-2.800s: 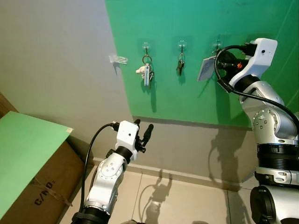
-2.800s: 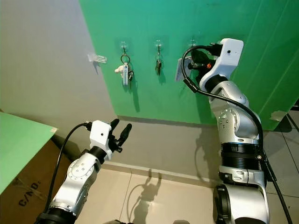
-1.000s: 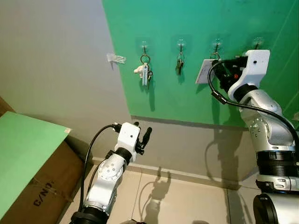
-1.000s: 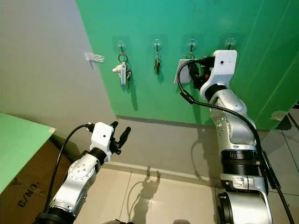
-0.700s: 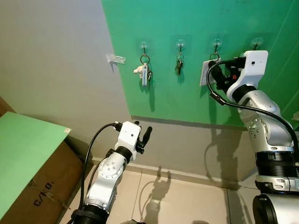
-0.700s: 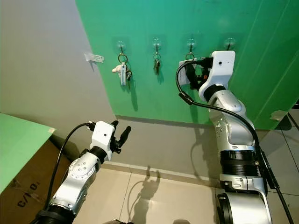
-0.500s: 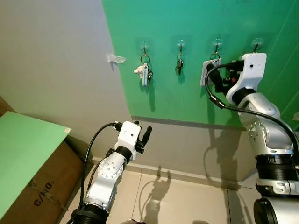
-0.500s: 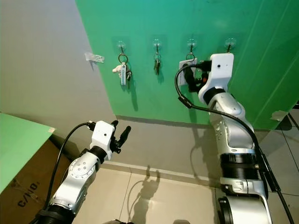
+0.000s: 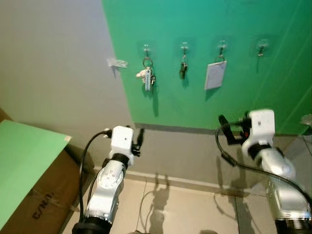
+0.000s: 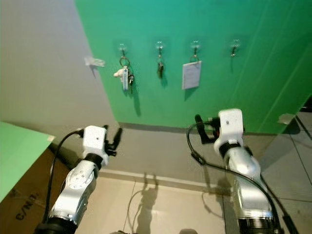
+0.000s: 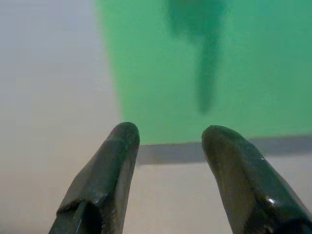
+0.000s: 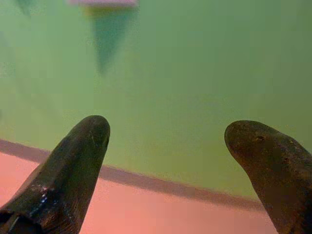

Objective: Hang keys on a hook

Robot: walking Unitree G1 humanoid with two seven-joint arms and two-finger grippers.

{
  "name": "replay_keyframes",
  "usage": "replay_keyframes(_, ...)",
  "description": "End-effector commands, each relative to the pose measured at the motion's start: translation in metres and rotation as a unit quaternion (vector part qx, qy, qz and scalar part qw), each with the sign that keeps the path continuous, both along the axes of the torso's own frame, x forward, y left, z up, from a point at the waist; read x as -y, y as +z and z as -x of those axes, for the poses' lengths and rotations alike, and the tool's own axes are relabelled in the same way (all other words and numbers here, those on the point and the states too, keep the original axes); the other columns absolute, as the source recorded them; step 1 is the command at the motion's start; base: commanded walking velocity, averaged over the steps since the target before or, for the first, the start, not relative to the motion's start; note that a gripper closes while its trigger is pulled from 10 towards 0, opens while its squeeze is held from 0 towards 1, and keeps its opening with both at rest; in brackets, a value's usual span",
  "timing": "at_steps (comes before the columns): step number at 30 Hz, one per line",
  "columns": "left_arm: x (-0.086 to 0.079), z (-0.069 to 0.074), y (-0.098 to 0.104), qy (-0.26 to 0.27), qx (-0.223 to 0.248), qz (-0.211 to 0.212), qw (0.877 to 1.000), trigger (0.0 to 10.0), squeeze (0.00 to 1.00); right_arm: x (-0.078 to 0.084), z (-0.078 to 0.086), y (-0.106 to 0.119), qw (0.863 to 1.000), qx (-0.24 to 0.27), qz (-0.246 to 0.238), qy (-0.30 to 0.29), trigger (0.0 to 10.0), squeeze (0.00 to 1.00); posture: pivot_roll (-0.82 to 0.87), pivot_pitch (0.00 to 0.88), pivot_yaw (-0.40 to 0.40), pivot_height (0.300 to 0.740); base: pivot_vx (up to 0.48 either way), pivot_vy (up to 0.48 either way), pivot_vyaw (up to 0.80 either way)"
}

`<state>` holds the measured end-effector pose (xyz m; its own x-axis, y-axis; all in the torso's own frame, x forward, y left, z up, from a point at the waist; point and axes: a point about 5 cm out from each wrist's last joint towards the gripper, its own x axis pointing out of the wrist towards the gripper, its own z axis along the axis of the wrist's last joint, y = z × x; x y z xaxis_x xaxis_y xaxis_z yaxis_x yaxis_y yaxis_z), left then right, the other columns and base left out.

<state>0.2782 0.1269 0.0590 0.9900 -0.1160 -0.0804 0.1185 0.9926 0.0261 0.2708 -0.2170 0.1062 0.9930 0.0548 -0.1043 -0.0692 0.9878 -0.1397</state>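
1. Keys with a white tag (image 9: pixel 215 74) are hung on the third hook (image 9: pixel 222 48) of the green wall (image 9: pixel 204 97).
2. Two more key bunches (image 9: pixel 147 77) are seen on hooks to the left.
3. One hook (image 9: pixel 262 47) on the right is bare.
4. The right hand (image 9: pixel 223 127) is held low, well apart from the keys, with its fingers spread and nothing gripped.
5. The left hand (image 9: pixel 139 139) is raised near the grey wall, fingers apart, with nothing gripped.

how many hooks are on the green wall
4 clear hooks in a row: leftmost hook with a keyring, second hook with dark keys, third hook with a white card tag, rightmost hook bare.
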Motion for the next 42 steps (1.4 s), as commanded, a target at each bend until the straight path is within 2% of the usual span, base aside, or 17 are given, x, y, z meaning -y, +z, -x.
replay_keyframes(1, -0.016, 0.005, 0.003, 0.048, 0.016, -0.007, 0.999, 10.0, 0.00, 0.005, 0.015, -0.023, 1.000, -0.012, -0.004, -0.024, 10.0, 0.00, -0.27, 0.000, 0.127, 0.740, 0.000, 0.000, 0.00)
replay_keyframes(2, -0.016, 0.005, 0.003, 0.048, 0.016, -0.007, 0.999, 10.0, 0.00, 0.005, 0.015, -0.023, 1.000, -0.012, -0.004, -0.024, 10.0, 0.00, -0.27, 0.000, 0.127, 0.740, 0.000, 0.000, 0.00)
replay_keyframes(5, -0.013, 0.016, -0.002, 0.017, 0.009, -0.029, 0.999, 10.0, 0.00, 0.005, 0.038, -0.042, 0.999, -0.032, -0.030, -0.002, 10.0, 0.00, -0.27, 0.000, 0.127, 0.740, 0.000, 0.000, 0.00)
replay_keyframes(8, -0.010, 0.035, -0.005, -0.041, 0.009, -0.031, 0.999, 10.0, 0.00, 0.009, 0.063, -0.065, 0.997, -0.071, -0.036, -0.007, 10.0, 0.00, -0.26, 0.000, 0.129, 0.740, 0.000, 0.000, 0.00)
replay_keyframes(9, -0.010, 0.045, -0.005, -0.067, 0.006, -0.009, 0.998, 10.0, 0.00, 0.008, 0.074, -0.073, 0.995, -0.083, -0.046, -0.009, 10.0, 0.00, -0.27, 0.000, 0.131, 0.740, 0.000, 0.000, 0.00)
replay_keyframes(12, -0.007, 0.046, -0.005, -0.080, 0.001, -0.002, 0.997, 10.0, 0.00, 0.005, 0.077, -0.077, 0.995, -0.085, -0.056, -0.011, 10.0, 0.00, -0.27, 0.000, 0.139, 0.740, 0.000, 0.000, 0.00)
replay_keyframes(15, -0.002, 0.037, -0.002, -0.098, 0.002, -0.003, 0.995, 10.0, 0.00, 0.000, 0.071, -0.078, 0.995, -0.078, -0.057, -0.011, 10.0, 0.00, -0.28, 0.000, 0.149, 0.740, 0.000, 0.000, 0.00)
replay_keyframes(16, 0.001, 0.030, 0.001, -0.103, 0.006, 0.001, 0.995, 10.0, 0.00, 0.001, 0.065, -0.076, 0.996, -0.071, -0.053, -0.018, 10.0, 0.00, -0.29, 0.000, 0.150, 0.740, 0.000, 0.000, 0.00)
replay_keyframes(20, 0.006, 0.023, 0.007, -0.128, 0.012, 0.005, 0.992, 10.0, 0.00, 0.002, 0.050, -0.069, 0.997, -0.053, -0.047, -0.029, 10.0, 0.00, -0.30, 0.000, 0.156, 0.740, 0.000, 0.000, 0.00)
replay_keyframes(29, 0.023, 0.022, 0.008, -0.181, 0.011, 0.015, 0.983, 10.0, 0.00, 0.002, 0.029, -0.060, 0.999, -0.033, -0.032, -0.029, 10.0, 0.00, -0.31, 0.000, 0.163, 0.740, 0.000, -0.213, -0.06)
replay_keyframes(33, 0.026, 0.023, 0.008, -0.184, 0.008, 0.020, 0.983, 10.0, 0.00, 0.000, 0.025, -0.057, 0.999, -0.024, -0.024, -0.025, 10.0, 0.00, -0.31, 0.000, 0.161, 0.740, 0.000, 0.000, -0.57)
replay_keyframes(36, 0.027, 0.022, 0.008, -0.183, 0.006, 0.023, 0.983, 10.0, 0.00, -0.002, 0.022, -0.053, 1.000, -0.019, -0.012, -0.018, 10.0, 0.00, -0.31, 0.000, 0.162, 0.740, 0.000, -0.480, 0.00)
replay_keyframes(42, 0.022, 0.016, 0.010, -0.172, 0.008, 0.026, 0.985, 10.0, 0.00, -0.005, 0.017, -0.052, 1.000, -0.018, -0.017, -0.015, 10.0, 0.00, -0.31, 0.000, 0.158, 0.740, 0.000, -0.480, 0.00)
